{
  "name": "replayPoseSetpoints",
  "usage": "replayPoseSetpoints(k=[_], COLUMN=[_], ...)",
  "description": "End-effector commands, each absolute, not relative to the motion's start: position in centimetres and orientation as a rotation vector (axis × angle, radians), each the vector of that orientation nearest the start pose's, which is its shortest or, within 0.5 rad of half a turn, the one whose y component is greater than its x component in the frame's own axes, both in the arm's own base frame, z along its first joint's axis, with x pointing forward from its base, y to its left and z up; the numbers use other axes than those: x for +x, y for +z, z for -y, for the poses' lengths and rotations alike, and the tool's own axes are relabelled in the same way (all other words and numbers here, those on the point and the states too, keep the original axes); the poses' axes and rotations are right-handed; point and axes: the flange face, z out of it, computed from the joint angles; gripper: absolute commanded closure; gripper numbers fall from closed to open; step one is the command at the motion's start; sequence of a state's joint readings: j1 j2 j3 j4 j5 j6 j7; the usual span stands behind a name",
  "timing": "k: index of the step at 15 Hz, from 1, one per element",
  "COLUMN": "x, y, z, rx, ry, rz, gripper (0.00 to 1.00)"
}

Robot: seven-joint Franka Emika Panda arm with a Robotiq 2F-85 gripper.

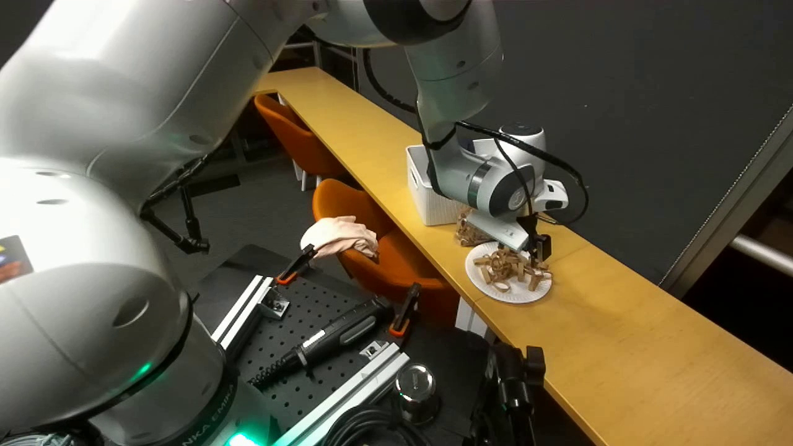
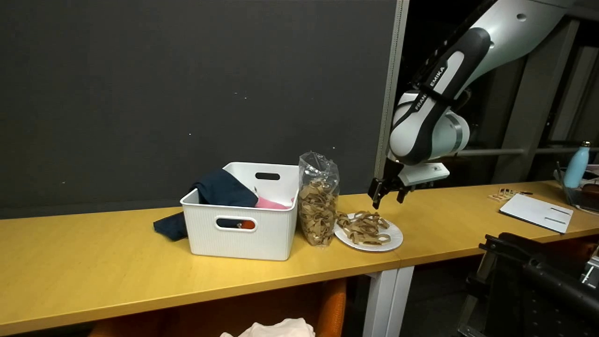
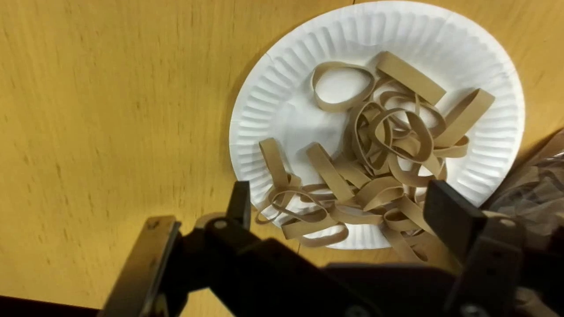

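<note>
Gripper (image 3: 338,198): nearest the lens in the wrist view; fingers spread wide, clasping nothing, aimed down above the plate (image 3: 255,110) and apart from its tan bands (image 3: 374,191).
Cloth (image 2: 226,188): navy, bunched over the left rim of the bin (image 2: 241,244) in an exterior view; navy fabric (image 2: 171,227) also lies on the counter (image 2: 93,262) at the bin's left, and whether it is the same piece cannot be told.
Bin: white, open-topped; besides the cloth it holds a pink item (image 2: 270,204), and a bit of orange (image 2: 248,224) shows through the front handle slot.
Bag (image 2: 320,171): clear, upright between bin and plate, long axis vertical; filled more than halfway with more bands (image 2: 319,210), its top slack.
Bands: loose heap on the plate, single loops pointing every way; in the wrist view the heap's long axis runs lower left to upper right, and a few reach over the lower rim.
Plate: white, round, fluted, flat on the counter.
Panel (image 2: 538,213): white, flat, well right of the plate, long axis slanting down to the right.
Bottle (image 2: 577,167): pale blue, upright, far right.
</note>
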State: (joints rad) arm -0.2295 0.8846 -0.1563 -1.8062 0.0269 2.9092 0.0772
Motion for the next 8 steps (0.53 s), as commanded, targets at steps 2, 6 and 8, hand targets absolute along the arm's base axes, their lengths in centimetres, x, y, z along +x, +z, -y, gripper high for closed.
replayPoseSetpoints(k=[2, 6, 8], x=[60.7, 61.2, 61.7], y=[6.9, 4.7, 3.4], z=[24.0, 22.8, 22.5], rx=[-3.174, -3.126, -3.118], ry=[-0.425, -0.474, -0.482], rz=[-0.665, -0.649, -0.658], gripper=[0.0, 0.0, 0.0])
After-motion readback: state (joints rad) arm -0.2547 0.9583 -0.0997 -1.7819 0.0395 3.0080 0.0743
